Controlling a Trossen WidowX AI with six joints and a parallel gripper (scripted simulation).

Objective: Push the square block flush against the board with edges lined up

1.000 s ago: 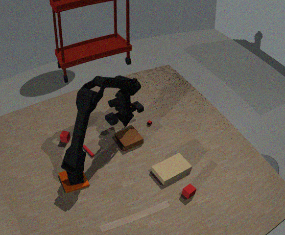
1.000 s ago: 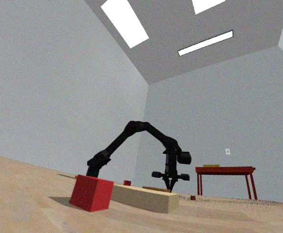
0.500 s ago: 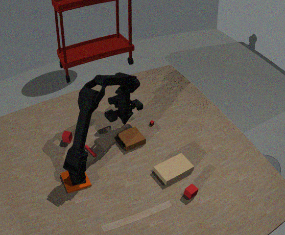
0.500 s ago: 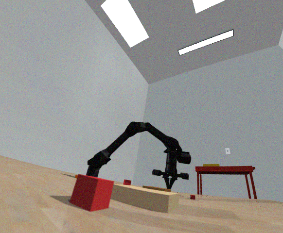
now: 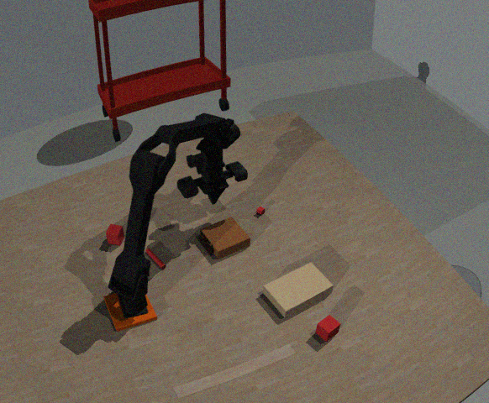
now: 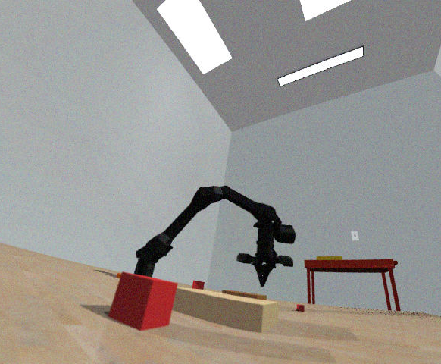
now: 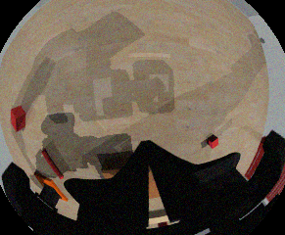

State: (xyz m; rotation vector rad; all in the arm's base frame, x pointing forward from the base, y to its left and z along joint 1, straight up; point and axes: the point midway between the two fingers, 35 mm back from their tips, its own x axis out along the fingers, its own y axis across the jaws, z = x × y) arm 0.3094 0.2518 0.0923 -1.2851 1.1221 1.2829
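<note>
The brown square block (image 5: 226, 236) (image 6: 245, 294) lies flat on the table near the middle. In the wrist view its brown top (image 7: 153, 188) shows in part past the gripper. The cream rectangular board (image 5: 297, 286) (image 6: 220, 306) lies flat, nearer to the top view and to the right of the block. Block and board are apart, with bare table between them. My gripper (image 5: 213, 201) (image 6: 262, 284) (image 7: 145, 145) is shut and empty. It points down and hangs above the table, beyond the block on the side away from the board, and touches neither.
A red cube (image 5: 328, 328) (image 6: 142, 301) stands close to the board. A tiny red cube (image 5: 260, 211) (image 6: 300, 308) (image 7: 213, 141) is beyond the block. Another red cube (image 5: 114, 234) (image 7: 18, 118) and a red bar (image 5: 155, 258) (image 7: 52, 164) lie near the arm's orange base plate (image 5: 134, 322).
</note>
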